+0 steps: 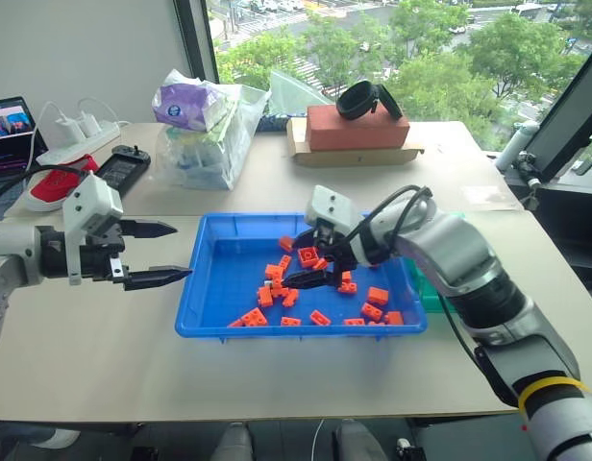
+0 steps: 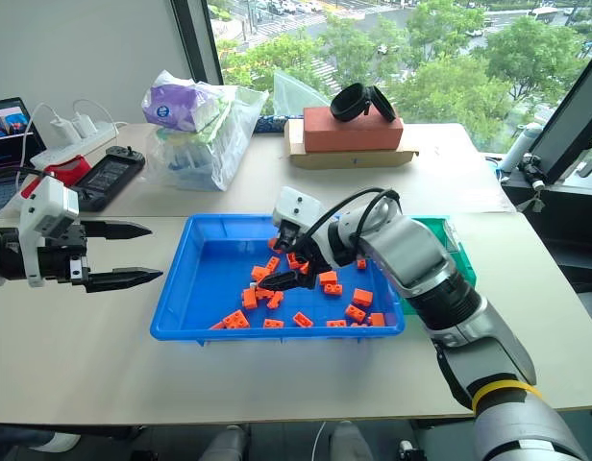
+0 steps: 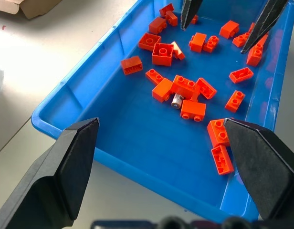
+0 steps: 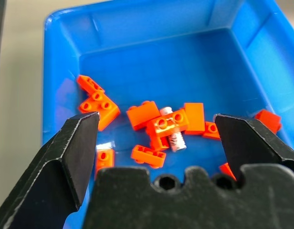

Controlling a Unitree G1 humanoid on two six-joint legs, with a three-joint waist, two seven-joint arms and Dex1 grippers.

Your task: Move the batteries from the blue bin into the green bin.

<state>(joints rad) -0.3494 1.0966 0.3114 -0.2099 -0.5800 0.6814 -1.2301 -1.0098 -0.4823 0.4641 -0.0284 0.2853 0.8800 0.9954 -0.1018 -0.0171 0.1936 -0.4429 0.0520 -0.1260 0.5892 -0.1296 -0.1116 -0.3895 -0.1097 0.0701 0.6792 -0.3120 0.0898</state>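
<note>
The blue bin [image 1: 211, 288] sits mid-table and holds several orange toy bricks. One grey-silver battery [image 4: 176, 140] lies among them, partly under an orange brick; the left wrist view shows the same battery [image 3: 176, 100]. My right gripper [image 1: 306, 264] hangs open just above that cluster, fingers spread to either side of it and touching nothing. Left of the bin, over bare table, my left gripper [image 1: 181, 251] is open and empty, pointing toward the bin. The green bin [image 2: 452, 236] stands against the blue bin's right side, mostly hidden behind my right arm.
At the back are a clear plastic bag of packets [image 1: 205, 130], a red-brown box on cardboard [image 1: 354, 130] with a black strap on top, a black controller [image 1: 121, 168], a power strip [image 1: 80, 139] and a laptop [image 1: 8, 130]. The table's front edge runs below the bin.
</note>
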